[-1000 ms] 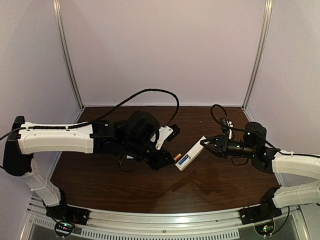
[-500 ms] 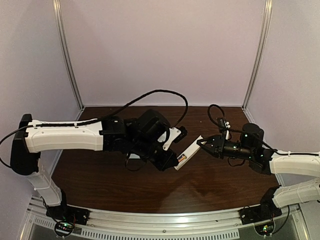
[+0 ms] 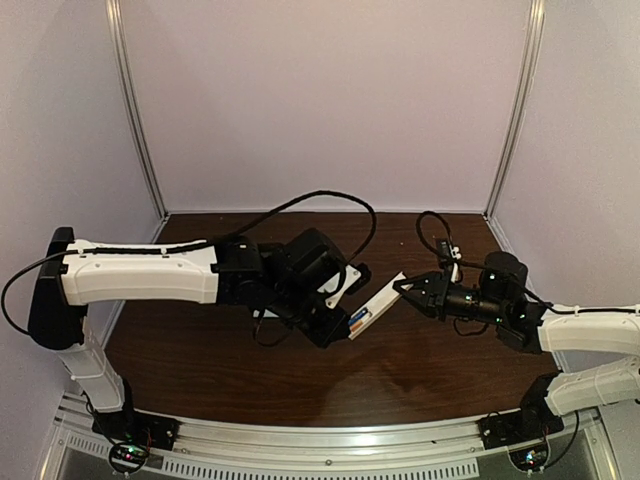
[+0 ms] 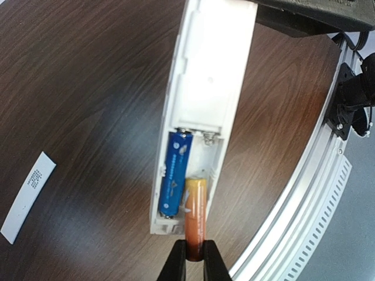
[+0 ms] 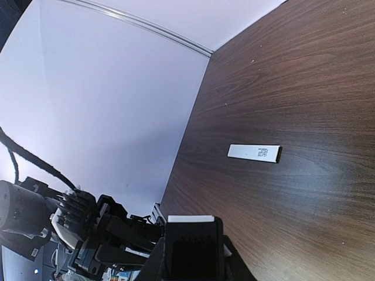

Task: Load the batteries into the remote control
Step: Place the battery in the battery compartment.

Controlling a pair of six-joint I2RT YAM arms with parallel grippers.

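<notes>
The white remote control [image 3: 378,305] is held off the table, its far end in my right gripper [image 3: 408,288], which is shut on it. In the left wrist view the remote [image 4: 211,76] shows its open battery bay. The blue battery [image 4: 174,172] lies seated in the left slot. My left gripper [image 4: 194,253] is shut on the near end of the orange battery [image 4: 195,205], whose far end rests in the right slot. In the right wrist view the remote's end [image 5: 191,219] sits between the fingers.
The thin white cover strip [image 4: 26,196] lies flat on the dark wood table [image 3: 420,360]; it also shows in the right wrist view [image 5: 254,153]. The curved metal front rail [image 4: 304,193] runs along the table's near edge. Pale walls enclose the back and sides.
My left gripper has moved down a little with the orange battery, at the remote's bay. The right gripper and remote shifted slightly left.
</notes>
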